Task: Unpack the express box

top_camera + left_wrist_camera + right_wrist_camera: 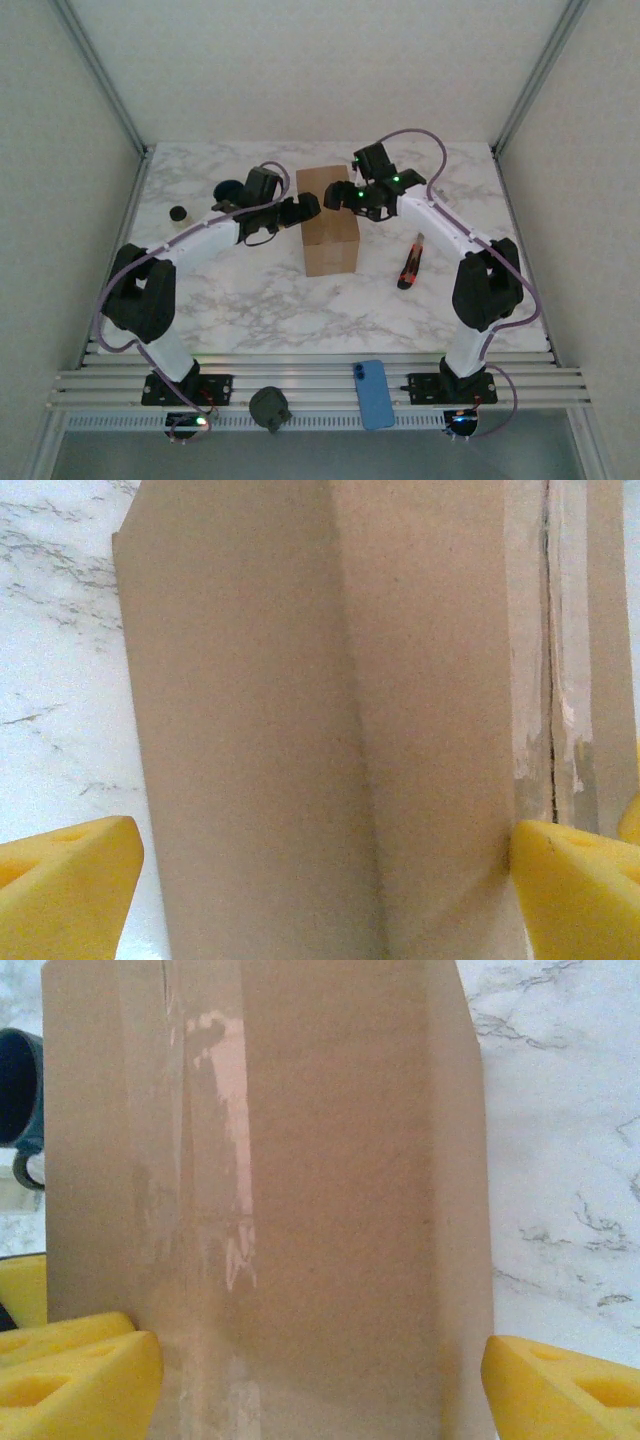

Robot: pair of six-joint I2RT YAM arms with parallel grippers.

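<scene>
Marble tabletop [250, 290], express box [328, 235] upright between left tool [308, 206] and right tool [337, 196].

In the right wrist view the express box [270, 1200] runs past the top and bottom edges and the left edge cuts off the dark blue mug [18, 1090] — its rim and handle peek out at left. The small dark round thing [178, 212] on the desk [250, 300] is too small to name.
</scene>
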